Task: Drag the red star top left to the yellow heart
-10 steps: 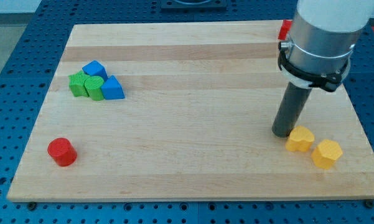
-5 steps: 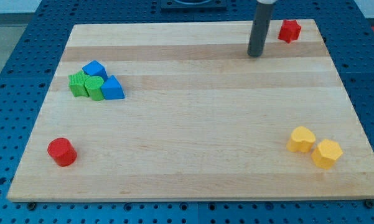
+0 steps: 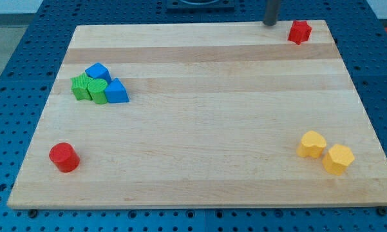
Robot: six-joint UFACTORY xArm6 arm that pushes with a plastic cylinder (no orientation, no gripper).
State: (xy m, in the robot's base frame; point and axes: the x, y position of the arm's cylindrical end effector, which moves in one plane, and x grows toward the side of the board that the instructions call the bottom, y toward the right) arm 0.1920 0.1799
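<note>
The red star (image 3: 299, 31) sits near the board's top right corner. The yellow heart (image 3: 311, 144) lies at the lower right, with a yellow hexagon (image 3: 338, 158) touching it on its right. My tip (image 3: 270, 23) is at the board's top edge, a short way to the left of the red star and apart from it. Only the rod's lower end shows at the view's top.
A cluster at the left holds two green blocks (image 3: 89, 87) and two blue blocks (image 3: 108, 81) touching one another. A red cylinder (image 3: 64, 157) stands at the lower left. The wooden board (image 3: 199, 122) lies on a blue perforated table.
The rod went from beside the yellow heart at the lower right up to the board's top edge, left of the red star. No block has moved.
</note>
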